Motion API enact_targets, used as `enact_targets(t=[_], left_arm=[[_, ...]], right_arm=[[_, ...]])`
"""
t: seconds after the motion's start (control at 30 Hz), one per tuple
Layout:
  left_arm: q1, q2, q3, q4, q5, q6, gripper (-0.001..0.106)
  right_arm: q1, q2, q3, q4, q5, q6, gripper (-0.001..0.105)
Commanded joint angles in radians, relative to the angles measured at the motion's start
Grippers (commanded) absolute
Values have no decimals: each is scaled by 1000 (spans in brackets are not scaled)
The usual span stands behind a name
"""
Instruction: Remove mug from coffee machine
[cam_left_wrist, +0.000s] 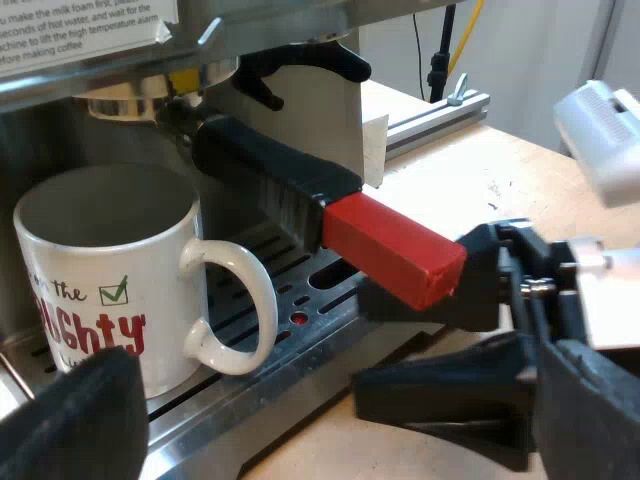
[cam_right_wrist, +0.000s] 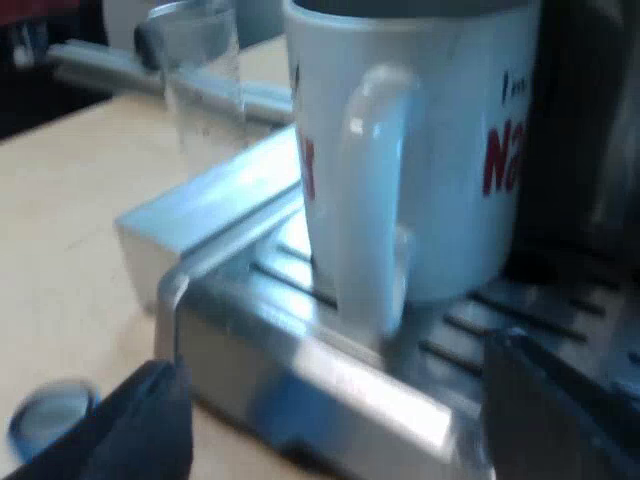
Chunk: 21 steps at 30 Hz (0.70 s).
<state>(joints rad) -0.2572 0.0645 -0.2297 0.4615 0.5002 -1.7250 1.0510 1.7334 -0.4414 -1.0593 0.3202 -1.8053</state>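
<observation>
Mug (cam_left_wrist: 100, 270), glossy white ceramic, on ribbed steel tray (cam_left_wrist: 290, 345); left gripper (cam_left_wrist: 330, 410) and right gripper (cam_right_wrist: 335, 395) spread wide.

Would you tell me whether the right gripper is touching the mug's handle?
Apart. In the right wrist view the right gripper is open, its fingers short of the mug's handle, with the drip tray's front edge showing between them.

- Mug (cam_left_wrist: 110, 270) — glossy white glazed ceramic, smooth, with red and dark printed lettering.
- Drip tray (cam_right_wrist: 330, 380): bare metal, brushed, shiny enough to catch bright reflections.
- Holder handle (cam_left_wrist: 270, 175): matt black plastic; its red end (cam_left_wrist: 395, 250) is smooth with a slight sheen.
- Table (cam_left_wrist: 500, 170) — pale wood, matt.
- Measuring glass (cam_right_wrist: 205, 80): clear, smooth glass.
- Label (cam_left_wrist: 75, 30): white printed paper.
</observation>
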Motion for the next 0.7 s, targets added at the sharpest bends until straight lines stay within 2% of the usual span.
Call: enact_targets(t=[0.03, 0.2, 0.43, 0.63, 0.7], left_arm=[[-4, 2, 0, -19, 10, 3, 80], [-4, 2, 0, -19, 13, 3, 80], [-4, 2, 0, -19, 13, 3, 80], [-4, 2, 0, -19, 13, 3, 80], [-4, 2, 0, -19, 13, 3, 80]], right_arm=[[-1, 28, -49, -13, -4, 20, 63], [-1, 75, -104, -5, -2, 122, 63], [-1, 77, -117, 22, 48, 152, 63], [-1, 77, -195, 190, 58, 185, 63], [-1, 77, -243, 308, 104, 238, 63]])
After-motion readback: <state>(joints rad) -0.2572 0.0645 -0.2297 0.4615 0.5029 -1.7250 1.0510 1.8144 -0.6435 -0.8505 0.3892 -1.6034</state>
